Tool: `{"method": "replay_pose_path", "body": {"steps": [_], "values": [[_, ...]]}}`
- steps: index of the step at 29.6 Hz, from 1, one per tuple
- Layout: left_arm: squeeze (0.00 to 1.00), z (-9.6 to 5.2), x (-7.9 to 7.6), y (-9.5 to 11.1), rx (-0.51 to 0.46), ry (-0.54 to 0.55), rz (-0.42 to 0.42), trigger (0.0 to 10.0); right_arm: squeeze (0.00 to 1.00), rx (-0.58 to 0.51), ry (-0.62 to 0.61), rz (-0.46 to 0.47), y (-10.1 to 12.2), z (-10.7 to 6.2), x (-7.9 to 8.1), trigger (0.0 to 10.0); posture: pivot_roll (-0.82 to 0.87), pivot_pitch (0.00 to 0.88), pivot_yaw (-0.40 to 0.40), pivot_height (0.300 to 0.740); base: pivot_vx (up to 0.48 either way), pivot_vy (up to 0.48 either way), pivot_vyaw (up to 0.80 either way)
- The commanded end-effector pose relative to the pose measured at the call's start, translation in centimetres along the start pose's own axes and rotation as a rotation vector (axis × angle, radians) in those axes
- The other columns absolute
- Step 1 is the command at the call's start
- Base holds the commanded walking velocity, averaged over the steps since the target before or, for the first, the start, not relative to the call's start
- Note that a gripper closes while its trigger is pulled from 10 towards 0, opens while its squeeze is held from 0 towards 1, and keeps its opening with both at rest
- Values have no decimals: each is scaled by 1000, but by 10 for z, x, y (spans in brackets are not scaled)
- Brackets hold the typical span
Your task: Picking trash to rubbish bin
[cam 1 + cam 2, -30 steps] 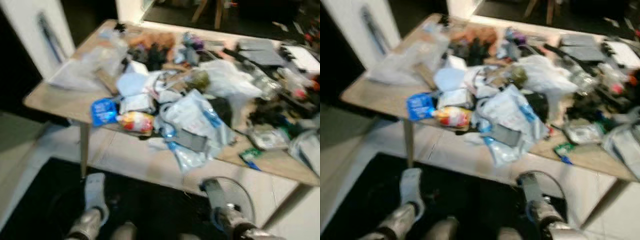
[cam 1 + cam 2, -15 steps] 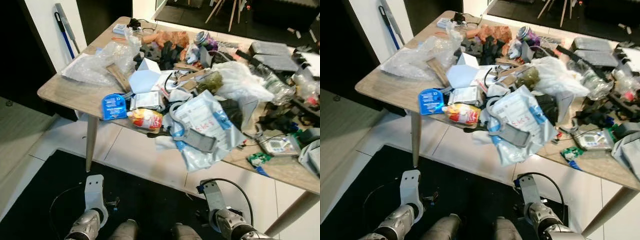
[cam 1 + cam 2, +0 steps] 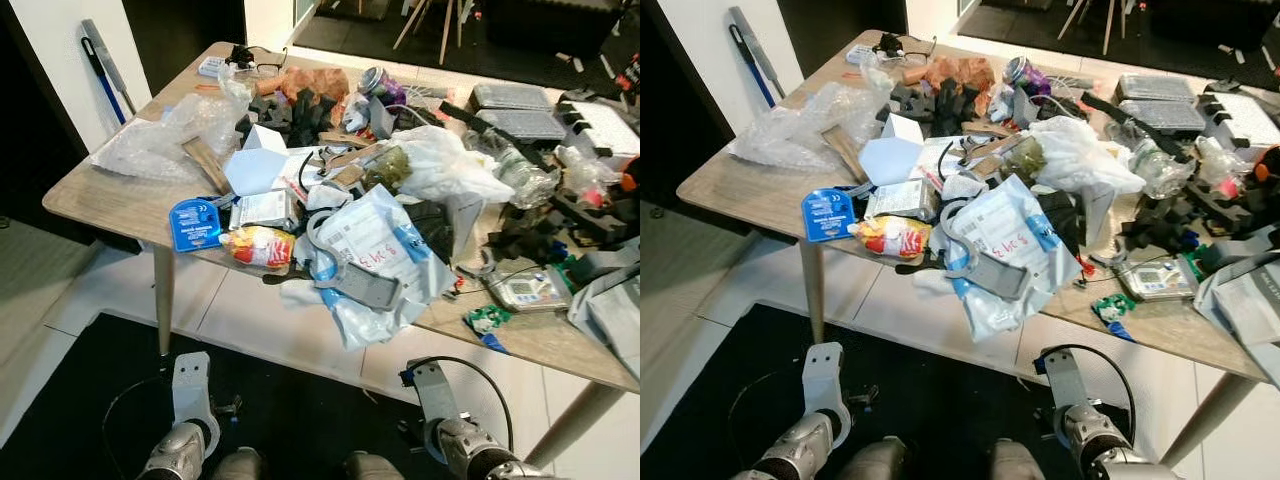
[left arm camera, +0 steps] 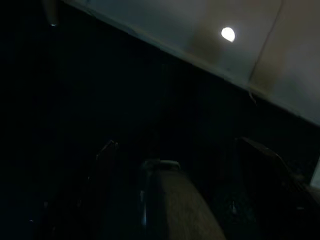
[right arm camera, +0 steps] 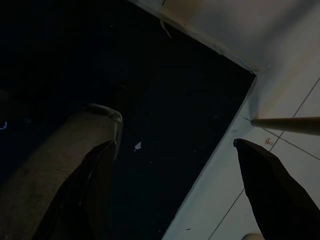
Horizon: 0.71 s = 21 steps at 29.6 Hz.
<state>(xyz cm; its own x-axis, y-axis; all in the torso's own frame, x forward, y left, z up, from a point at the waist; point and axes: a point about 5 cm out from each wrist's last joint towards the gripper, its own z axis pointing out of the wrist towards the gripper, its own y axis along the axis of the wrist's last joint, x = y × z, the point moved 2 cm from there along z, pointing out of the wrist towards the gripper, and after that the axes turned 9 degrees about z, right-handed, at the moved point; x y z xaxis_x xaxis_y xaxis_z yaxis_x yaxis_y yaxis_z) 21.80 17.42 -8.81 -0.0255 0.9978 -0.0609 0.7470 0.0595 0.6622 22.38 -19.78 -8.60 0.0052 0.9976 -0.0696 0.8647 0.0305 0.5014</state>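
A wooden table point(image 3: 110, 195) is heaped with trash. Near its front edge lie a blue round-labelled packet point(image 3: 194, 223), a red and yellow snack wrapper point(image 3: 257, 245) and a white and blue mailer bag point(image 3: 375, 255) that hangs over the edge. Behind them are a clear plastic bag point(image 3: 160, 140) and a white plastic bag point(image 3: 440, 165). A small green wrapper point(image 3: 487, 320) lies at the front right. Both arms hang low in front of the table, well below its top. My left gripper point(image 4: 175, 145) and my right gripper point(image 5: 175, 145) are open over the dark mat, holding nothing.
A black mat point(image 3: 300, 400) covers the floor under me, with white tiles point(image 3: 270, 310) beyond it beneath the table. A table leg point(image 3: 163, 300) stands at the front left. A blue-handled mop point(image 3: 100, 70) leans on the wall. Black foam pieces point(image 3: 540, 235) and a small device point(image 3: 525, 290) crowd the table's right.
The whole picture has shifted and sharpened as the camera moved. The things on the table lie as before, and both arms still hang low.
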Motion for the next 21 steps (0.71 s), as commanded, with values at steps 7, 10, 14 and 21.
{"method": "replay_pose_path", "body": {"steps": [7,10,14,21], "values": [[0,-10,24,-13,5,455,-165,10000,0,21,-8,11,-4,0,0,10000,20,130,-9,740,0,0,0],[0,-15,27,-17,-6,568,-273,10000,0,21,-8,12,-4,0,0,10000,19,130,-8,740,0,0,0],[0,-62,170,8,-125,849,-380,10000,0,22,-6,11,-5,0,0,10000,26,132,-11,740,0,0,0],[0,-89,225,57,-230,824,-285,10000,0,20,-4,9,-4,0,1,10000,40,132,-2,740,0,0,0]]}}
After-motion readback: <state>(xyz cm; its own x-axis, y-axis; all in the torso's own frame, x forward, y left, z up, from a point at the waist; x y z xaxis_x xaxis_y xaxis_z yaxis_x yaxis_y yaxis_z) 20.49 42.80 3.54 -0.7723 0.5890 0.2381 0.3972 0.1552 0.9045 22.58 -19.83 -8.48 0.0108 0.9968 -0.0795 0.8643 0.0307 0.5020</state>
